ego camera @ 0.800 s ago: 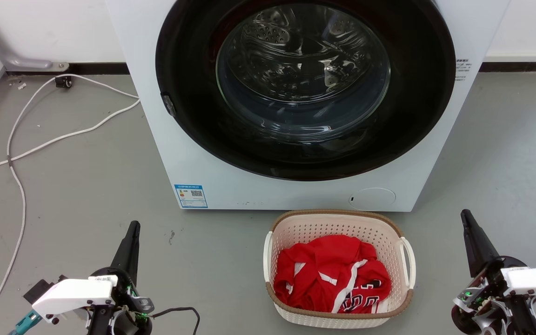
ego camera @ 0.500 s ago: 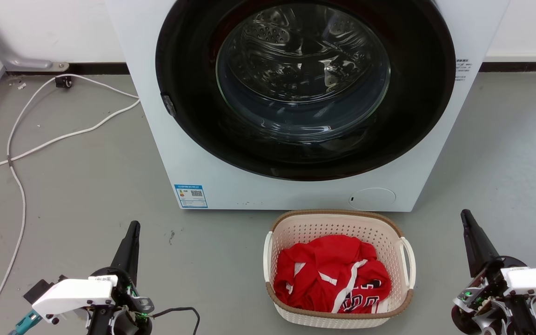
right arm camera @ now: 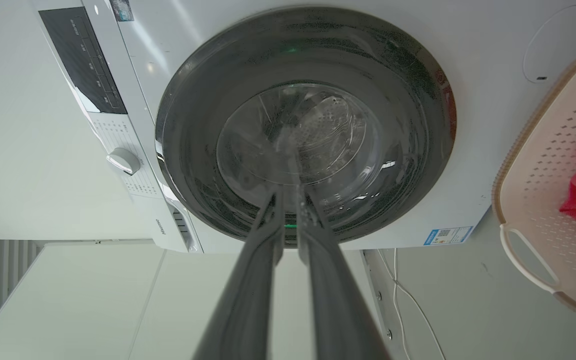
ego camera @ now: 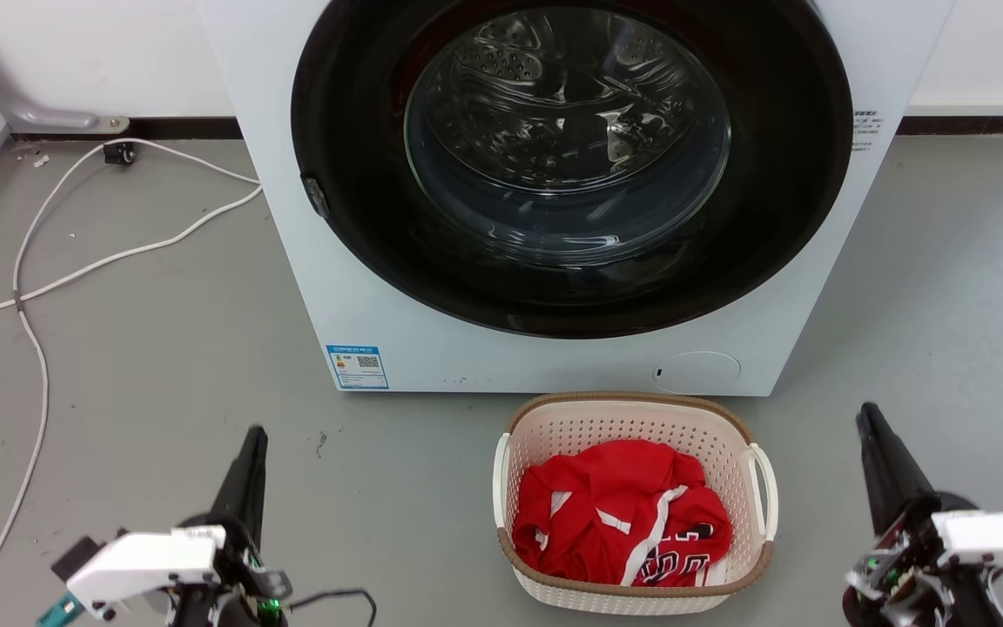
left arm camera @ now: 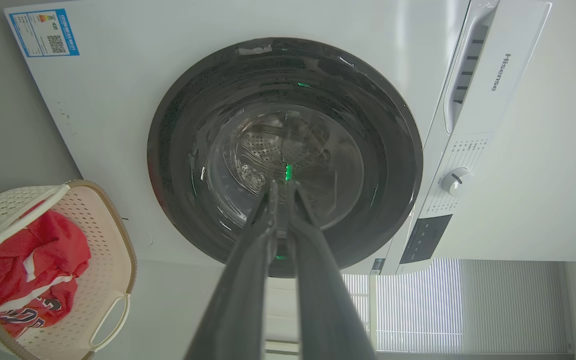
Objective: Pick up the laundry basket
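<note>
I see the laundry basket (ego camera: pixel 632 505) upright on the floor, just before the washing machine (ego camera: pixel 554 192), cream perforated tub, brown rim, red garment (ego camera: pixel 619 514) inside.

One washing machine (ego camera: pixel 292 261), far and centre. On it: one round glass door (ego camera: pixel 567 139), one blue label (ego camera: pixel 357 367) at the lower left of the front, one round cap (ego camera: pixel 697 372) at the lower right, one dial (left arm camera: pixel 455 181) on the control panel.

One laundry basket (ego camera: pixel 545 592), near, right of centre. Two white loop handles: left handle (ego camera: pixel 499 479), right handle (ego camera: pixel 767 492). One heap of red clothing (ego camera: pixel 615 514) inside, number of pieces unclear.

Two grippers: left gripper (ego camera: pixel 253 435) at near left, right gripper (ego camera: pixel 865 416) at near right, two dark fingers each.

Two strands of white cable (ego camera: pixel 31 348) on the far-left floor. One grey bracket (ego camera: pixel 23 111) at the far-left wall.
</note>
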Controlling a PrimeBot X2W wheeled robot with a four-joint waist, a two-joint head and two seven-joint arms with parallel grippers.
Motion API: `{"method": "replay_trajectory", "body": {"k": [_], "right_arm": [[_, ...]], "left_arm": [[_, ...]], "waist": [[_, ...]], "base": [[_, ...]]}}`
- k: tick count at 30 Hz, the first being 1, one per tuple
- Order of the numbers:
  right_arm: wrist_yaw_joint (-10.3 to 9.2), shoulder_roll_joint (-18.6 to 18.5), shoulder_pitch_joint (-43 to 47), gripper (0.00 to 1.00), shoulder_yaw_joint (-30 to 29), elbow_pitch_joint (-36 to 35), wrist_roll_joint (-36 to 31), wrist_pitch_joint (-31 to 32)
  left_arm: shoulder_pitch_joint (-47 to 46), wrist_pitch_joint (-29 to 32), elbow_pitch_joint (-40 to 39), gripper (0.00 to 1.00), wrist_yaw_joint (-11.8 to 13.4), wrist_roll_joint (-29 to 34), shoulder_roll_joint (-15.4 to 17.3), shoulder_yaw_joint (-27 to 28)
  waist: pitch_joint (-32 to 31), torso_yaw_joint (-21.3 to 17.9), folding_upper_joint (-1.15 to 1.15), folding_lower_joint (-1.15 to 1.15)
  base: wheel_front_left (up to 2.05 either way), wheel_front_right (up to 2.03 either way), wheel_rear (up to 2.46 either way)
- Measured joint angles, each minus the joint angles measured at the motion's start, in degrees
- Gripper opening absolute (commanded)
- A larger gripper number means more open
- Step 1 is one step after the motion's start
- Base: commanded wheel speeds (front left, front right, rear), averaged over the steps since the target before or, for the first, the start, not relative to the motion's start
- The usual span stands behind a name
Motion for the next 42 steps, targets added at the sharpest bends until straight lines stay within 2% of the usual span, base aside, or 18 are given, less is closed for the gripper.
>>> {"method": "replay_trajectory", "body": {"k": [1, 2, 8, 15, 17, 23, 26, 42], "right_arm": [[-0.01, 0.1, 0.5, 0.0, 0.0, 0.5, 0.0, 0.0], [-0.01, 0.1, 1.1, 1.0, 0.1, 1.0, 0.0, 0.0], [-0.02, 0.2, 1.9, 1.0, 0.3, 0.8, -1.7, -1.4], [-0.02, 0.2, 2.0, 1.0, 0.7, -1.7, -10.2, -3.3], [-0.01, 0.2, 2.1, 1.0, 1.2, -3.0, -14.0, -4.1], [-0.02, 0.2, 2.9, 1.0, 1.7, -5.0, -21.0, -5.2], [-0.01, 0.2, 3.4, 1.0, 2.1, -6.2, -26.6, -6.3], [-0.01, 0.1, 5.6, 1.0, 3.5, -9.5, -43.5, -9.7]], "left_arm": [[0.5, 0.0, 0.5, 0.0, 0.0, 0.0, 0.0, -0.1], [1.1, -0.1, 1.0, 1.0, 0.0, 0.0, -0.1, -0.2], [1.7, -1.3, 0.4, 1.0, 0.0, 1.6, -0.1, -0.6], [1.7, -3.3, -1.8, 1.0, 0.6, 8.5, -0.1, -1.1], [1.7, -4.1, -2.8, 1.0, 1.4, 12.4, -0.1, -1.8], [1.8, -5.3, -4.3, 1.0, 2.9, 18.1, -0.1, -3.0], [1.9, -6.3, -5.3, 1.0, 4.0, 22.6, -0.1, -4.0], [2.8, -9.7, -7.9, 1.0, 5.9, 37.6, -0.1, -7.4]], "waist": [[0.0, 0.0, 0.0, 0.0], [0.0, 0.0, 0.0, 0.0], [0.0, 0.0, 0.0, 0.0], [0.1, -0.1, 0.0, 0.0], [0.2, -0.1, 0.0, 0.01], [0.2, -0.1, 0.0, 0.0], [0.2, -0.1, 0.0, 0.0], [0.3, 0.0, 0.0, 0.0]], "base": [[0.0, 0.0, 0.0], [0.0, 0.0, 0.0], [0.0, 0.0, 0.0], [0.0, 0.0, 0.0], [0.0, 0.0, 0.0], [0.0, 0.0, 0.0], [0.0, 0.0, 0.0], [0.0, 0.0, 0.0]]}}
